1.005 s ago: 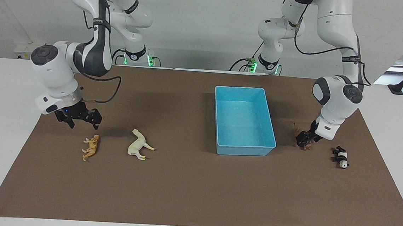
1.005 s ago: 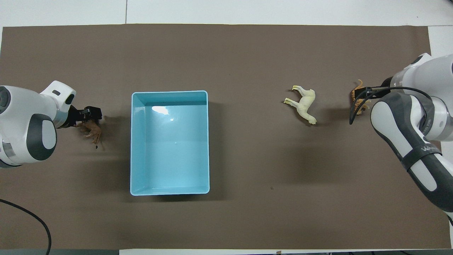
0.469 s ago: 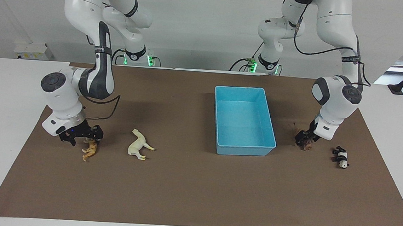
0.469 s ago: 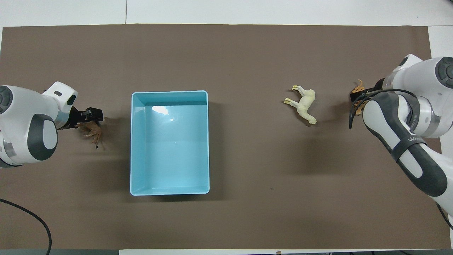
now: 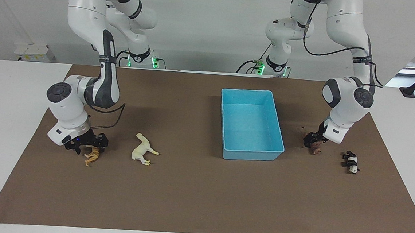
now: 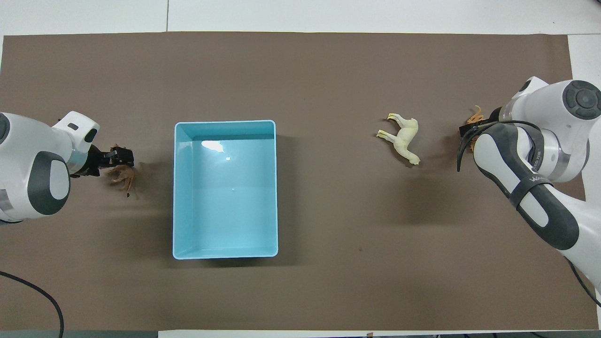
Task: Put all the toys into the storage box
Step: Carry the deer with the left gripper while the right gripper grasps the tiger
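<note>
Looking at your table, take the storage box (image 5: 252, 124) as the landmark: it sits open-topped on the brown mat (image 5: 202, 196) and holds no toy.

Toward the left arm's end of the table from the box, your left gripper (image 5: 312, 140) is low at the brown lion (image 5: 315, 149). Its fingers sit around the lion, though you cannot tell from either view whether they have closed on it. The lion looks to be at mat level, just beside the box's long wall. The panda (image 5: 350, 162) lies on the mat past the lion, nearer that end of the table and apart from the gripper.

Toward the right arm's end from the box, the cream horse (image 5: 143, 149) lies on its side, well apart from the box. The tiger (image 5: 92, 155) lies past the horse, and your right gripper (image 5: 85, 145) is down over it, covering its upper part. Those fingers are spread.

Light lettering runs along the right arm's forearm band in the overhead view; only a "W" can be made out.
</note>
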Available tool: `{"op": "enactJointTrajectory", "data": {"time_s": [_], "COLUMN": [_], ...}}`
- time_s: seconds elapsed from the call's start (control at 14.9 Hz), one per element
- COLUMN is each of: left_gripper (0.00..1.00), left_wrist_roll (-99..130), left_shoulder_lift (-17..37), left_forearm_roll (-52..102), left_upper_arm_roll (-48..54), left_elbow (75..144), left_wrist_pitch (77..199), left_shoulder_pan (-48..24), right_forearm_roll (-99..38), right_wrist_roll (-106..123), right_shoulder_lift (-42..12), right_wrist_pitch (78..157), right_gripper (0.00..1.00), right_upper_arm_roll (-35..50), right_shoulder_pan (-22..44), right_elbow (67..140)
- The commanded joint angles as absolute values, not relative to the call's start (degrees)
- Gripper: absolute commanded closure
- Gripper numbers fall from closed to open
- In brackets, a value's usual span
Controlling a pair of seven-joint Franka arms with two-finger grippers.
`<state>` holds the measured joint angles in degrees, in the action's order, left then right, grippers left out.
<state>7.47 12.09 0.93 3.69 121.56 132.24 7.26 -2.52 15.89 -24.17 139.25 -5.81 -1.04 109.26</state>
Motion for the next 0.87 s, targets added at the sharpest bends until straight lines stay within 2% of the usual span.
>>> {"op": "enactJointTrajectory", "data": {"time_s": [0.0,0.4,0.6,0.74,0.8], "left_gripper": [0.0,0.0,0.0,0.16,0.34], "left_wrist_roll": [9.58,9.75,10.98,11.42,12.12], "left_shoulder_lift": [10.02,9.76,10.11,10.46,10.46], "left_forearm_roll": [0.09,0.09,0.09,0.09,0.09], "left_upper_arm_roll": [3.6,3.6,3.6,3.6,3.6], "left_elbow": [123.66,126.65,126.74,126.74,126.74], "left_wrist_pitch": [132.1,137.71,138.69,138.96,139.13], "left_shoulder_pan": [6.94,6.77,6.59,5.98,5.72], "right_forearm_roll": [-8.25,-12.3,-11.16,-7.67,-5.82], "right_wrist_roll": [16.52,16.09,15.91,15.91,15.73], "right_shoulder_lift": [-24.61,-24.17,-22.07,-18.92,-16.81], "right_wrist_pitch": [138.34,136.77,127.21,120.79,118.59], "right_gripper": [1.0,1.0,1.0,1.0,1.0], "right_upper_arm_roll": [-5.36,-5.45,-5.97,-6.33,-6.33], "right_shoulder_pan": [-1.76,-1.85,-1.49,-1.32,-1.32], "right_elbow": [108.19,107.41,103.28,101.17,100.99]}}
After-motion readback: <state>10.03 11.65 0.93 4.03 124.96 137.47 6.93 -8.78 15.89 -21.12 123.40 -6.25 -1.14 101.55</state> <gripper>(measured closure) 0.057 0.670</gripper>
